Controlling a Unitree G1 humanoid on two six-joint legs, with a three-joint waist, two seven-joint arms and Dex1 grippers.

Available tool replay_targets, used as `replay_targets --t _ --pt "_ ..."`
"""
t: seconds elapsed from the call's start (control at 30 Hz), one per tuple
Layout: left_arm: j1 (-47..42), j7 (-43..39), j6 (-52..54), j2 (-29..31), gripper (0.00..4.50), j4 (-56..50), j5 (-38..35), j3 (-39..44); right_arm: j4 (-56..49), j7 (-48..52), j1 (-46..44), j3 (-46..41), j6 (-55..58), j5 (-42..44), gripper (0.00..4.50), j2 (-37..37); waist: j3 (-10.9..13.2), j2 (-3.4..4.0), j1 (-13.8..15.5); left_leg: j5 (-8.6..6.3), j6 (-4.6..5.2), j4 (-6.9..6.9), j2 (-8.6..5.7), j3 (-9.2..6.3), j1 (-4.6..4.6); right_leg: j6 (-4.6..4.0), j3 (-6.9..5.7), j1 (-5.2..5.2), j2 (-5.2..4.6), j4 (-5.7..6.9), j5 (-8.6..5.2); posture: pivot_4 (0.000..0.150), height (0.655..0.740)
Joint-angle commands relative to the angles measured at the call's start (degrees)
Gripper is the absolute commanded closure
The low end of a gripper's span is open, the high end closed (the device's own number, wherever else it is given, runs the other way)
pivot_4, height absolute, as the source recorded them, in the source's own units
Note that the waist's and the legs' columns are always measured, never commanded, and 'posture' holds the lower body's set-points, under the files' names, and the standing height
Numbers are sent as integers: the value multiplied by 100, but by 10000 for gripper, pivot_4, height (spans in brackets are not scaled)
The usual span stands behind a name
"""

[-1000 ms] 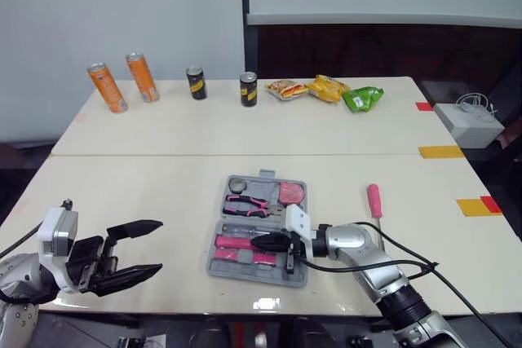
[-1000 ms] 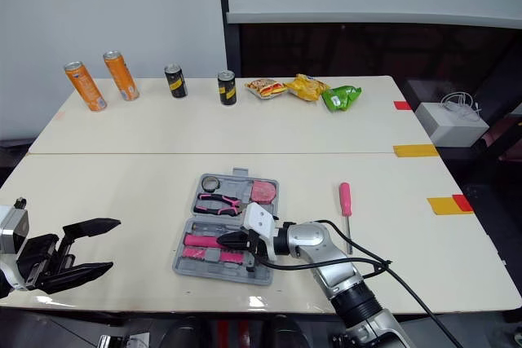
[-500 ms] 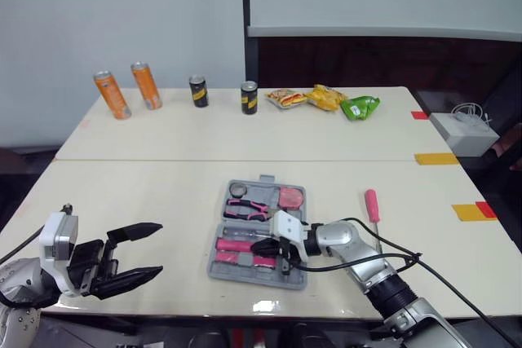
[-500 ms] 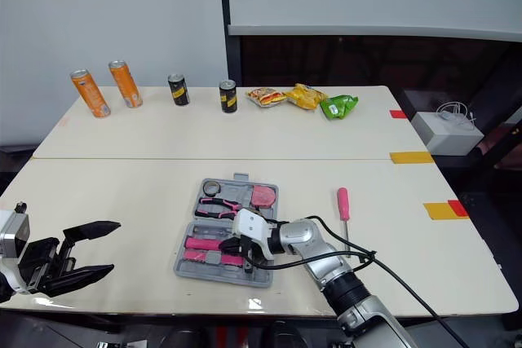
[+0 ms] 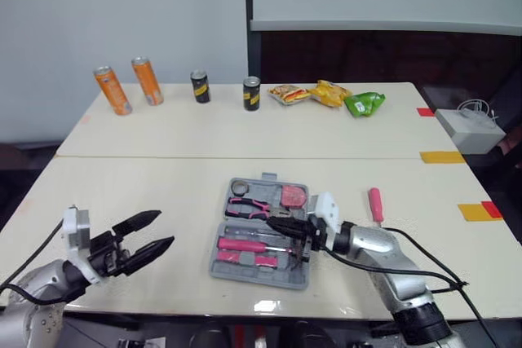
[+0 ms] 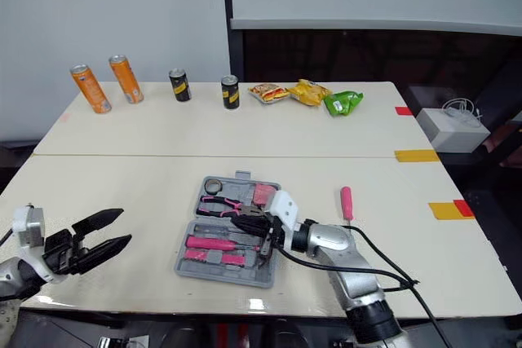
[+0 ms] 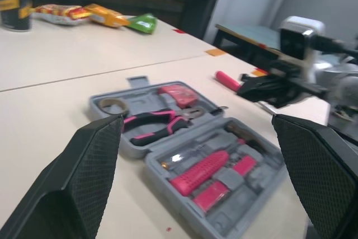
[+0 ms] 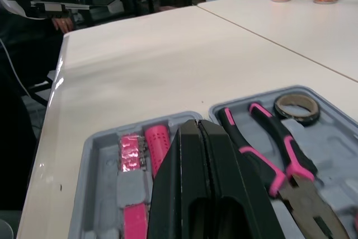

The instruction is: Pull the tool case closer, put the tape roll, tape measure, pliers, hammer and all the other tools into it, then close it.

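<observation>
Currently: right gripper (image 5: 273, 222) pinched closed, empty, above tool case (image 5: 261, 275) | left gripper (image 5: 163, 228) spread wide, empty | screwdriver (image 5: 375, 201) outside, hence case open.

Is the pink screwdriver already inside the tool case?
No, the pink screwdriver lies on the table, apart from the tool case, to the right of it.

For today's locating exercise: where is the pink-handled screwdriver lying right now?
In the left eye view, the pink-handled screwdriver lies on the near table, to the robot's right of the open tool case.
</observation>
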Motion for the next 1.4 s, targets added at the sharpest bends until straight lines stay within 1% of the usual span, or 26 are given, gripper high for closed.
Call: replay_targets --t 0.03,0.07,0.1,0.23,0.33,0.47,0.63,0.87,1.0,1.17,1.4 --pt "-112 208 -144 -60 0 10 126 -10 -460 -154 328 -493 90 301 42350 -219 3 -2 -1 0 0 0 -1 -1 -1 1 0 0 0 -3 0 1500 7400" --pt "-115 221 -177 -72 0 50 163 -24 -483 -150 432 -573 39 301 39334 -295 4 -1 -5 0 1 -2 -1 0 -3 2 0 0 0 -8 1 1500 7400" --pt "-97 206 -231 -81 0 109 214 -35 -503 -156 583 -698 -21 312 37489 -377 4 -1 -16 0 1 -4 -1 0 -3 3 0 1 0 -13 2 1500 7400" --pt "151 68 -528 -91 0 518 432 51 -669 -7 1686 -1483 -438 449 23315 -797 8 6 -3 -4 8 -13 -3 0 -8 9 -1 1 0 -33 0 1500 7400" --pt "336 -25 -732 -72 0 763 513 136 -704 58 2338 -1878 -718 486 13073 -969 13 1 -26 -12 36 -16 -4 0 -13 22 -1 3 0 -46 -8 1500 7400" --pt "669 -147 -988 -31 0 1119 634 260 -583 67 3180 -2544 -1052 527 130 -1073 13 5 -38 -23 38 -17 -4 1 -9 27 -1 10 0 -68 -8 1500 7400" --pt "895 -200 -1217 -28 0 1365 755 287 -369 101 3745 -2946 -1346 527 130 -1051 19 -2 -26 -41 40 -18 -6 3 -10 37 0 20 -2 -95 -7 1500 7400" --pt "869 -107 -1252 -147 0 1269 758 185 -398 -1 3831 -3049 -1367 602 130 -1002 36 11 -20 -43 40 -24 -8 3 11 40 0 40 -3 -107 -8 1500 7400" --pt "694 36 -1165 -256 0 1036 707 88 -666 -209 3608 -2972 -1129 738 130 -960 38 15 -21 -40 45 -34 -9 3 10 40 -1 39 -3 -112 -7 1500 7400" --pt "451 263 -730 -292 0 544 504 -41 -967 -524 3155 -2887 -750 915 130 -916 39 16 -28 -27 66 -36 -9 2 11 39 -2 39 -3 -109 -5 1500 7400" --pt "-269 591 -185 -292 0 16 370 -331 -950 -956 2214 -2657 -251 943 130 -931 40 21 -31 -24 68 -33 -10 2 11 36 -2 38 -4 -98 -4 1500 7400"
